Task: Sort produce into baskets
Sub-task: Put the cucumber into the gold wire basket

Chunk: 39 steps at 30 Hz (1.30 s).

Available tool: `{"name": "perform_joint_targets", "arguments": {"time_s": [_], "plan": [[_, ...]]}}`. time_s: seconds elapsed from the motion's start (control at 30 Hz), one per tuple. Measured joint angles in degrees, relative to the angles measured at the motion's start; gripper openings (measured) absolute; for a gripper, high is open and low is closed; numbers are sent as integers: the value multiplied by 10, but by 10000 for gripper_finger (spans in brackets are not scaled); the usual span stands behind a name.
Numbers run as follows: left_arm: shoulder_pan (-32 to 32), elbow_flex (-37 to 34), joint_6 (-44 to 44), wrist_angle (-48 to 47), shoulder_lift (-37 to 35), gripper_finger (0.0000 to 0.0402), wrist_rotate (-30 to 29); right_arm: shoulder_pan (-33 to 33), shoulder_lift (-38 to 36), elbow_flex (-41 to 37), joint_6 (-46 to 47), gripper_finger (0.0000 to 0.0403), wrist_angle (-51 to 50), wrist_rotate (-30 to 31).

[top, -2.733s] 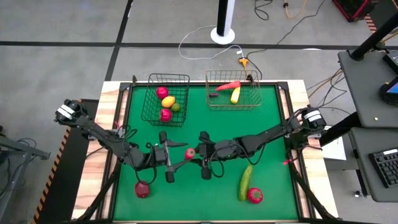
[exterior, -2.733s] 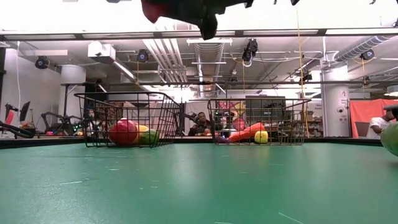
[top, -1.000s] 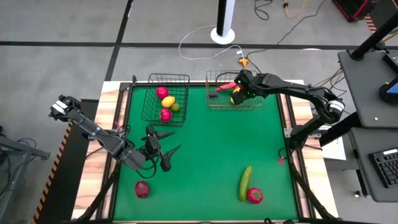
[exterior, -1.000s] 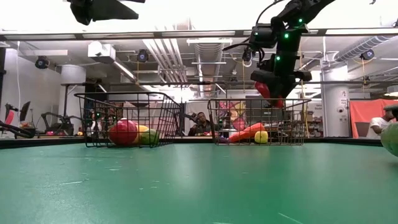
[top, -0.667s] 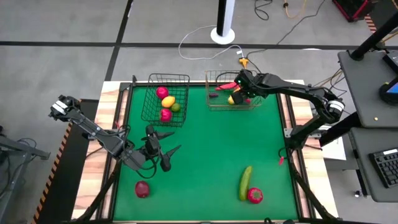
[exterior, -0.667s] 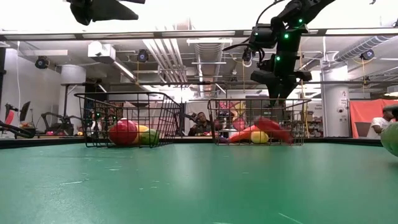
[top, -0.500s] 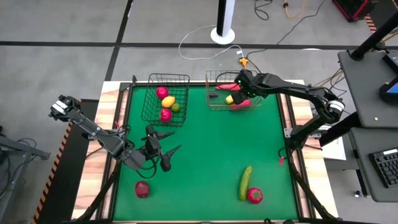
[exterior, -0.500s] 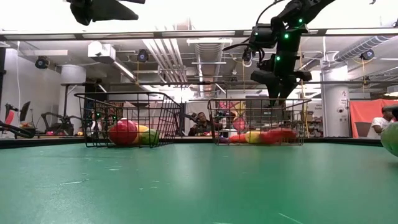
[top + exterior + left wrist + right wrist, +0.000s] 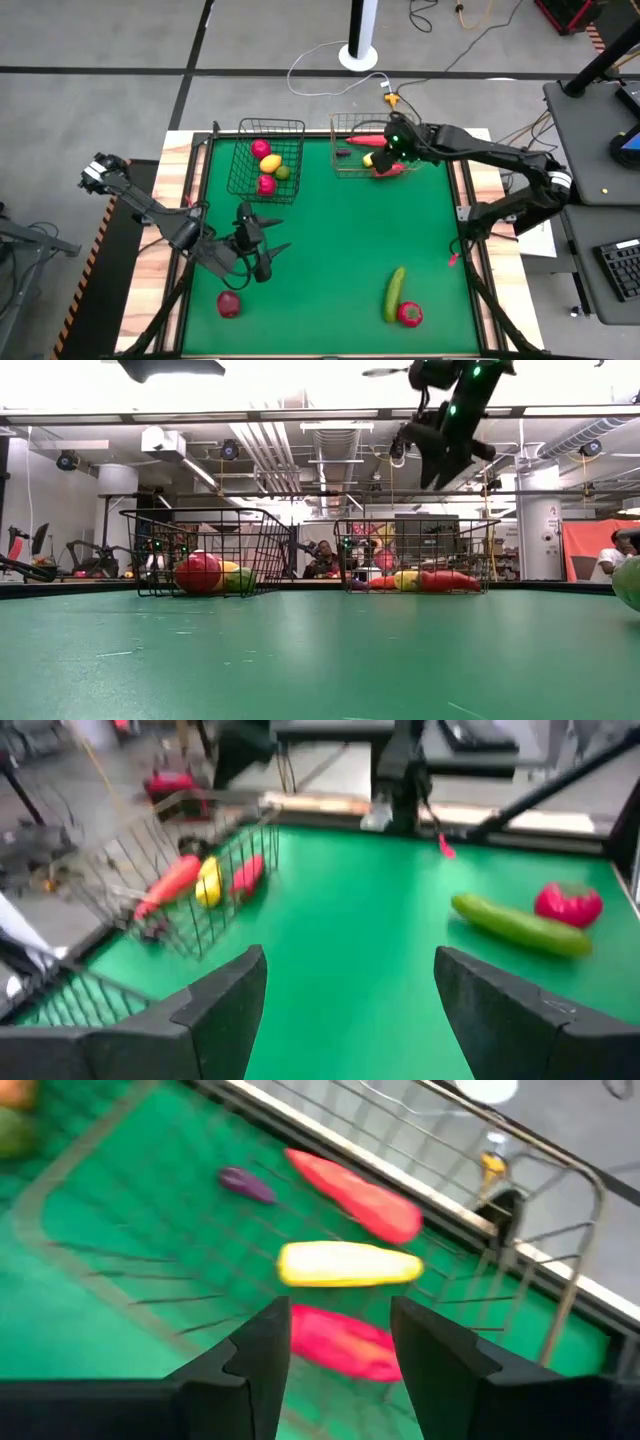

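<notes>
The dark wire basket [image 9: 267, 160] holds red, yellow and green round produce [image 9: 266, 163]. The lighter wire basket [image 9: 375, 146] holds a long orange-red piece [image 9: 355, 1195], a yellow piece [image 9: 348, 1265], a long red piece [image 9: 345, 1342] and a small purple piece [image 9: 245, 1182]. My right gripper [image 9: 388, 152] hangs open and empty above this basket, well clear of its rim in the low view [image 9: 442, 468]. My left gripper [image 9: 268, 260] is open and empty over the table's left half. A cucumber [image 9: 396, 292], a red piece [image 9: 410, 314] and a dark red piece [image 9: 229, 304] lie on the mat.
Both baskets stand at the far edge of the green mat [image 9: 330, 240]. The cucumber and the red piece beside it lie near the front right, and the dark red piece near the front left, just in front of my left gripper. People and equipment show beyond the table.
My right gripper has let go of the long red piece above the lighter basket. The piece has fallen in and lies beside the yellow one. The gripper has then risen above the basket. My left gripper has moved slightly.
</notes>
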Motion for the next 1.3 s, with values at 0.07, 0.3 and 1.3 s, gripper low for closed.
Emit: {"name": "perform_joint_targets", "arguments": {"time_s": [0.07, 0.3, 1.3], "plan": [[0, 22, -38, -67, 0, 270, 19, 25, -13, -1, 6, 164, 2, 0], [-1, 73, -157, -227, 0, 270, 141, 123, -36, -2, 19, 159, 14, 0], [-2, 75, -194, -237, 0, 270, 219, 448, -32, -18, -7, 164, -92, -211]]}}
